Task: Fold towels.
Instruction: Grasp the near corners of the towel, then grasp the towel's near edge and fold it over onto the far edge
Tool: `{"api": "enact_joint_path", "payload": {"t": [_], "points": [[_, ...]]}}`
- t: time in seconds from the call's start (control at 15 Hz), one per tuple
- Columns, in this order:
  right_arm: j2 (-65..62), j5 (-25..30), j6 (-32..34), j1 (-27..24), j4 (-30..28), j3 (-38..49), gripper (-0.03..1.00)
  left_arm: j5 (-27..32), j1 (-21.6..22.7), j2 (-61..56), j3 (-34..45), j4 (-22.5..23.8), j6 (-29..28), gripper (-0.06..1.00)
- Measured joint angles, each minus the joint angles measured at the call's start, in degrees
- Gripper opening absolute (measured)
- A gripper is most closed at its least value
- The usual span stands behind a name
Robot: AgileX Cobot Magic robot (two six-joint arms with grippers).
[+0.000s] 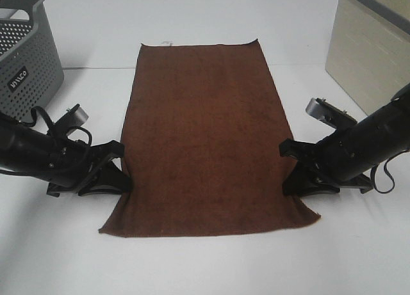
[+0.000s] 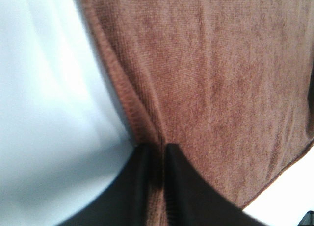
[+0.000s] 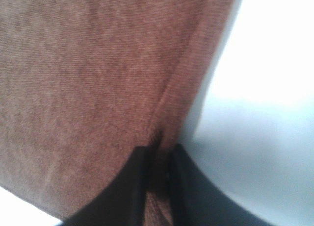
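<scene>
Left end effector [image 1: 123,171] and right end effector [image 1: 289,170] pinch towel [image 1: 205,135] side edges.

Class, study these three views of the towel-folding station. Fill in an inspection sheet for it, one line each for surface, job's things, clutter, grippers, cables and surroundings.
Surface: white table, bare apart from the items below.
Job's things: one brown towel spread flat, with its long sides pulled slightly inward at the grippers.
Clutter: grey perforated basket at the far left.
Grippers: left gripper shut on the towel's left hem; right gripper shut on its right hem. Both wrist views show the hem pinched.
Cables: black left cable loops above the left arm; black right cable hangs by the right arm. Neither touches the towel.
Surroundings: beige cabinet at the far right.
</scene>
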Motion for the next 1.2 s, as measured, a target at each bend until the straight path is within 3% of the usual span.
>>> {"api": "enact_joint_path", "payload": {"t": [0.07, 0.13, 0.47, 0.73, 1.2], "points": [[0.11, -0.17, 1.49, 0.0, -0.4, 0.0, 0.04, 0.0, 0.0, 0.0, 0.0, 0.0, 0.0, 0.01], [0.11, -0.4, 2.23, 0.0, -0.52, 0.0, 0.0, 0.0, 0.0, 0.0, 0.0, 0.0, 0.0, 0.0], [-3.15, 1.09, 5.67, 0.0, -2.01, 0.11, 0.0, 0.34, 0.0, -3.09, 0.06, 5.39, -2.98, 0.0], [-11.17, 4.58, 12.49, 0.0, -7.05, 3.5, 0.0, 1.66, 0.0, -9.91, 0.63, 18.56, -12.95, 0.0], [-18.39, 5.04, 12.61, 0.0, -6.88, 16.27, 0.0, 1.89, 0.0, -20.4, 14.15, 21.37, -14.04, 0.0]]}}
